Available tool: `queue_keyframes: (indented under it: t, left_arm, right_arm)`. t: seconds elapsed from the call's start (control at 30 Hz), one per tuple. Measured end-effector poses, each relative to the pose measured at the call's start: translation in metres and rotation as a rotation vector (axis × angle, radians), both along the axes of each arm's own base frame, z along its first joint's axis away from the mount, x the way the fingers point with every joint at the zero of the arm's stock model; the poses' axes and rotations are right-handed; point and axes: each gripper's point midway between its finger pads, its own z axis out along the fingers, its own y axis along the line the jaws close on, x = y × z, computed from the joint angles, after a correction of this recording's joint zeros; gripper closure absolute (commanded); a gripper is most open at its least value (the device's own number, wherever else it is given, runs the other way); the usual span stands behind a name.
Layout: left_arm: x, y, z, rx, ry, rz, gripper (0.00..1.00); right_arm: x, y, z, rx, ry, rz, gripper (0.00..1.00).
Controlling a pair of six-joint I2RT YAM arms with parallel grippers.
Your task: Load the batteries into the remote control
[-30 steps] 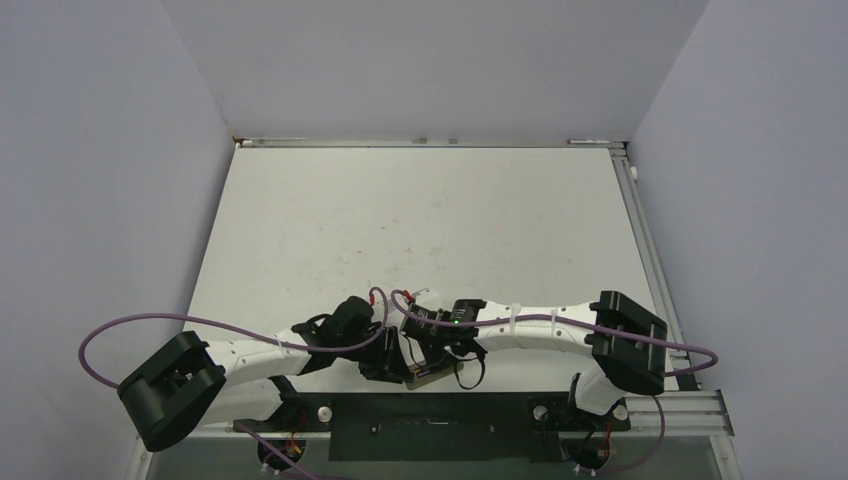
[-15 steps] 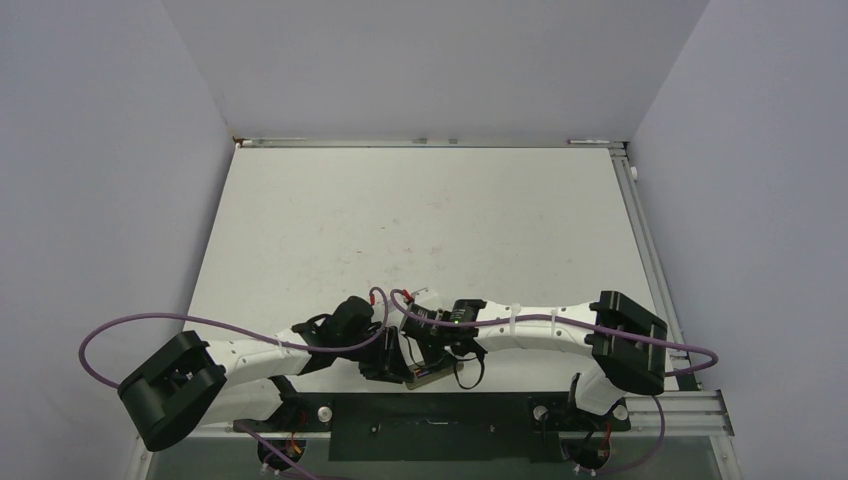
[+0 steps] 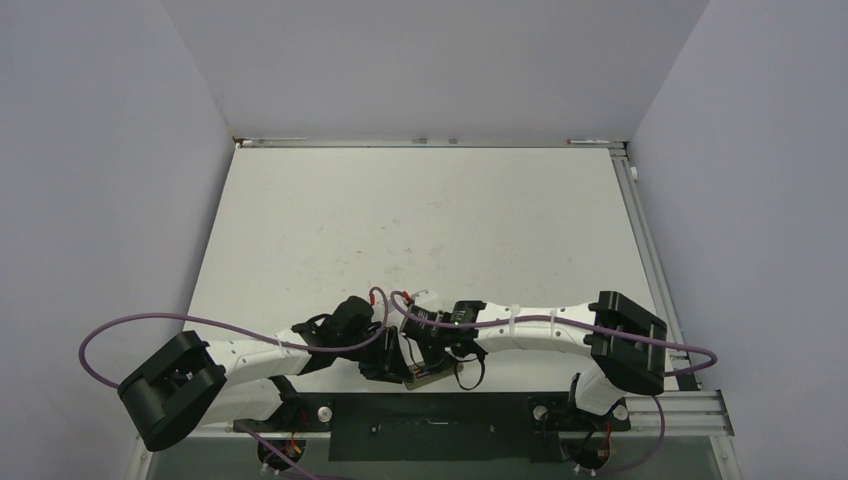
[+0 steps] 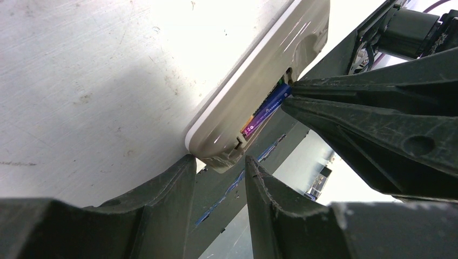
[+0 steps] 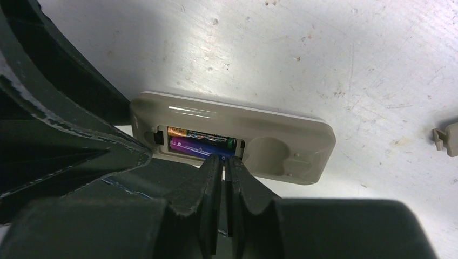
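Observation:
The remote control [image 5: 291,140] lies face down at the table's near edge, its greyish-beige back [image 4: 259,70] up and the battery recess uncovered. Both batteries sit in the recess: the purple-blue one [image 5: 189,147] nearest me, the brownish-gold one [image 5: 181,131] behind it. My right gripper [image 5: 223,161] is shut, its tips pressed against the right end of the purple-blue battery [image 4: 267,108]. My left gripper [image 4: 219,162] pinches the remote's end between its fingertips; its fingers [image 5: 70,145] flank that end. In the top view both grippers meet over the remote [image 3: 425,377].
A small beige piece [image 5: 445,139] lies on the table to the remote's right. The dark frame rail [image 4: 259,156] with a blue line runs just past the table edge under the remote's end. Purple cables [image 3: 130,330] loop near both arms.
My right jaws have closed the last small bit. Neither the arms nor the remote have visibly moved.

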Motion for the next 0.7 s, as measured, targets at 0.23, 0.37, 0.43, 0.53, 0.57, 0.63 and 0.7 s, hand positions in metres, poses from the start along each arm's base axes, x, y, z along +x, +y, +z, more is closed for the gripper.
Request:
queue_keyframes:
  t: [0.23, 0.37, 0.43, 0.53, 0.57, 0.63, 0.7]
  left_arm:
    - [0.0000, 0.0001, 0.0000, 0.000, 0.000, 0.000, 0.64]
    - [-0.0004, 0.0003, -0.0002, 0.001, 0.002, 0.000, 0.64]
    - [-0.0003, 0.0004, -0.0002, 0.001, 0.002, 0.000, 0.64]
    - [-0.0003, 0.0004, -0.0002, 0.001, 0.002, 0.000, 0.64]
    - [-0.0003, 0.0004, -0.0002, 0.001, 0.002, 0.000, 0.64]
    - [-0.0003, 0.0004, -0.0002, 0.001, 0.002, 0.000, 0.64]
    - [-0.0003, 0.0004, -0.0001, 0.001, 0.002, 0.000, 0.64]
  right_arm:
    - [-0.0036, 0.0003, -0.0030, 0.003, 0.008, 0.007, 0.91]
    - [-0.0061, 0.0003, -0.0067, 0.003, 0.015, 0.012, 0.91]
    - [-0.0064, 0.0003, -0.0067, 0.003, 0.015, 0.013, 0.91]
    - [-0.0064, 0.0003, -0.0068, 0.003, 0.015, 0.013, 0.91]
    - [-0.0064, 0.0004, -0.0068, 0.003, 0.014, 0.013, 0.91]
    - [-0.0063, 0.0004, -0.0071, -0.001, 0.013, 0.013, 0.91]
    - [-0.0064, 0.0010, -0.0072, -0.011, 0.011, 0.016, 0.91]
